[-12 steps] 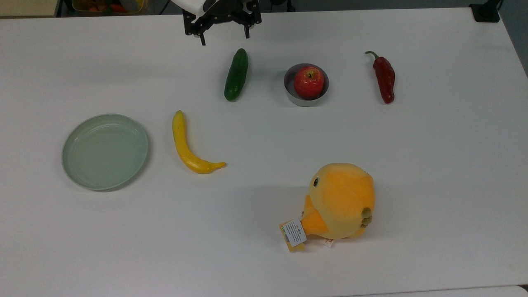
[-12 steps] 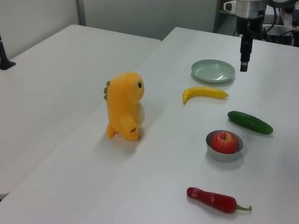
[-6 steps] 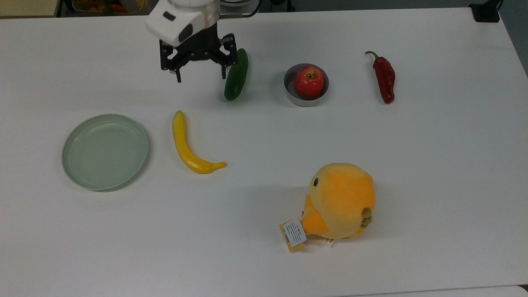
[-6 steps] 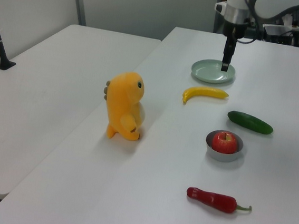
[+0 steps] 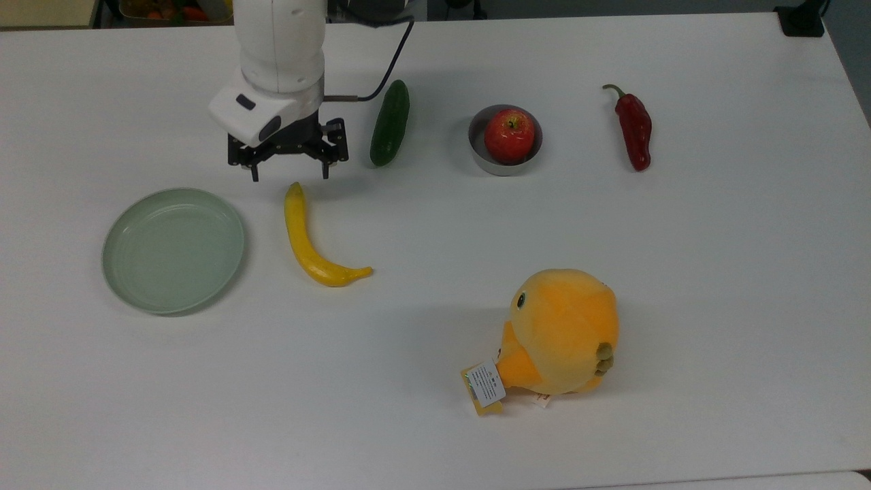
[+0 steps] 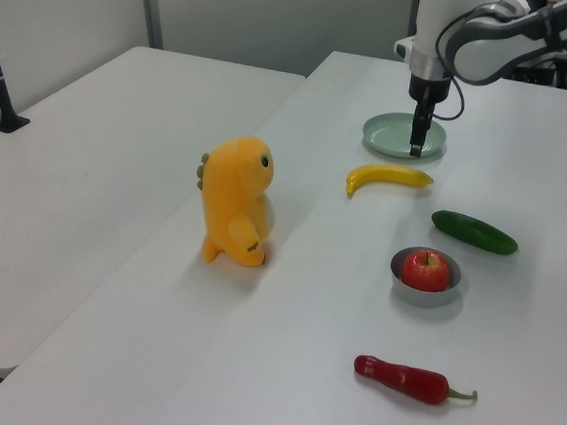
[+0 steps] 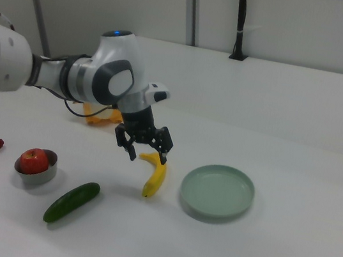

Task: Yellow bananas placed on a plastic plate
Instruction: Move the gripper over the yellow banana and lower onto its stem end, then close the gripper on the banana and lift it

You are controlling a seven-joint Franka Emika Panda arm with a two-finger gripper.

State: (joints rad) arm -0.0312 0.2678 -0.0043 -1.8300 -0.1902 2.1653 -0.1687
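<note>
**White table, banana and plate apart, end effector spread above the blunt end**

White table [image 5: 714, 272] takes up most of the top view, with broad bare room along its lower edge and the top view's right side. The arm [image 5: 279, 47] reaches in from the upper edge. The orange-yellow plush toy [image 5: 561, 331] sits well clear of the rest, toward the lower middle of the top view. The plastic plate [image 5: 173, 250] lies bare near the top view's left, with nothing on it and free table all round its rim. The yellow banana [image 5: 309, 245] rests on the table just beside the plate on the top view's right, not touching it, its thin tip pointing to the top view's right. The end effector [image 5: 289, 177] hangs over the banana's upper end with its two fingers spread wide, holding nothing. The dark green cucumber [image 5: 390, 122] lies near the end effector on the top view's right. Farther along that side stand the small metal bowl [image 5: 505, 163] holding the red apple [image 5: 509, 135], then the red pepper [image 5: 634, 129], well apart.
</note>
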